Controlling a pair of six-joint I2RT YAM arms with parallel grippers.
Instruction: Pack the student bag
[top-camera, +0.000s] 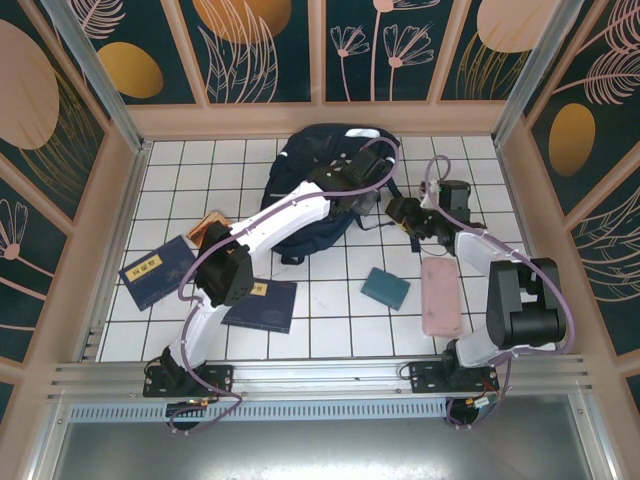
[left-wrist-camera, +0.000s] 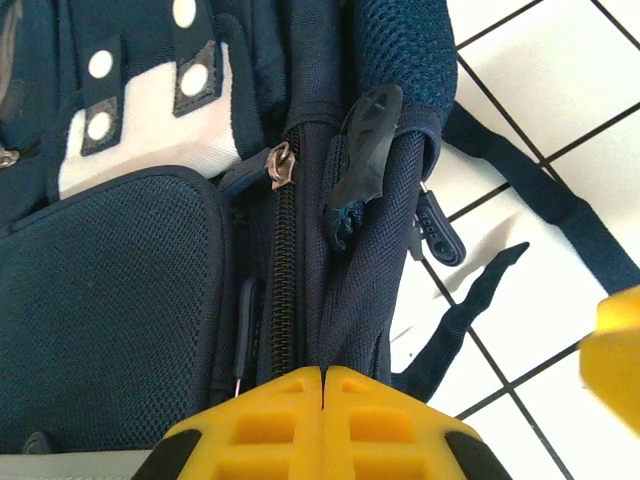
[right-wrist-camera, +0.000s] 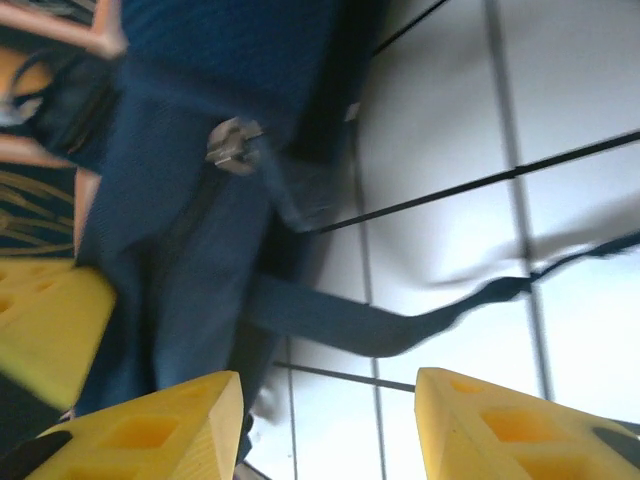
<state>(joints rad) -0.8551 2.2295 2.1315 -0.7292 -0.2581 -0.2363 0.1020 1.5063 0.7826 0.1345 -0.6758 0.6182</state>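
Observation:
The student bag (top-camera: 305, 150), dark navy with white patches, lies at the back middle of the tiled table. My left gripper (top-camera: 365, 192) is at its right side. In the left wrist view that gripper (left-wrist-camera: 323, 375) is shut on a fold of the bag's fabric (left-wrist-camera: 350, 290) just right of the closed zipper (left-wrist-camera: 283, 250). My right gripper (top-camera: 396, 210) sits close beside it. In the right wrist view it (right-wrist-camera: 330, 400) stands open over white tile, with the bag (right-wrist-camera: 200, 150) at its left finger and a loose strap (right-wrist-camera: 370, 325) lying just ahead.
Two flat navy books (top-camera: 158, 270) (top-camera: 262, 305) lie at the front left and a brown item (top-camera: 210, 225) sits beside the left arm. A teal pouch (top-camera: 385, 288) and a pink case (top-camera: 440, 295) lie at the front right. Walls ring the table.

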